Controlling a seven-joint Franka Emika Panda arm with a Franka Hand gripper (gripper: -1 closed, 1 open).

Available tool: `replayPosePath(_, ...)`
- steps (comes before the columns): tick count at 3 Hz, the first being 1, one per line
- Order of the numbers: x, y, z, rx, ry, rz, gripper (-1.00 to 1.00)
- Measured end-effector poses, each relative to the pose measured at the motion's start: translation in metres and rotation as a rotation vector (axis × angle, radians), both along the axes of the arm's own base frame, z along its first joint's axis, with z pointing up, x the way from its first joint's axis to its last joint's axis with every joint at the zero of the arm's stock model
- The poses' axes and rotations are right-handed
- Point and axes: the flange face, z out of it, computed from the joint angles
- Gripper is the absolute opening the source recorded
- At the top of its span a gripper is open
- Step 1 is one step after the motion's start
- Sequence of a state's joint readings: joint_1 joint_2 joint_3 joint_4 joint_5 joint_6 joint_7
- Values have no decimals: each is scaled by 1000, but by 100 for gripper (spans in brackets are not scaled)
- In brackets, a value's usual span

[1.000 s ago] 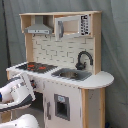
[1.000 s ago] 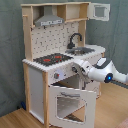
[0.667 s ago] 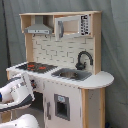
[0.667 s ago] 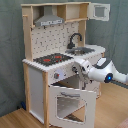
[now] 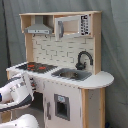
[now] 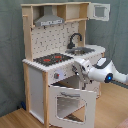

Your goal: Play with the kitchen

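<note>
A: Now, where does the kitchen (image 6: 57, 60) stand?

B: On the wood floor (image 6: 15, 119) in the second exterior view, against a grey curtain (image 6: 10, 50). The oven door (image 6: 70, 102) hangs open, swung outward sideways.

A: And the gripper (image 6: 76, 64)?

B: At the counter's front edge, at 3 o'clock from the stovetop (image 6: 52, 59), above the open door. Whether its fingers are apart or together cannot be told. Free room lies toward 4 o'clock.
</note>
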State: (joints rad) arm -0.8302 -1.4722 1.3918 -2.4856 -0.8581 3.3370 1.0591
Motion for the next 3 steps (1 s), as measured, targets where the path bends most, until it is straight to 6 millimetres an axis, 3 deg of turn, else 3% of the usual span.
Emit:
replayPosePath(1, -28, 6, -6, -75, 3, 37, 100)
replayPosePath(3, -65, -11, -11, -138, -46, -8, 100)
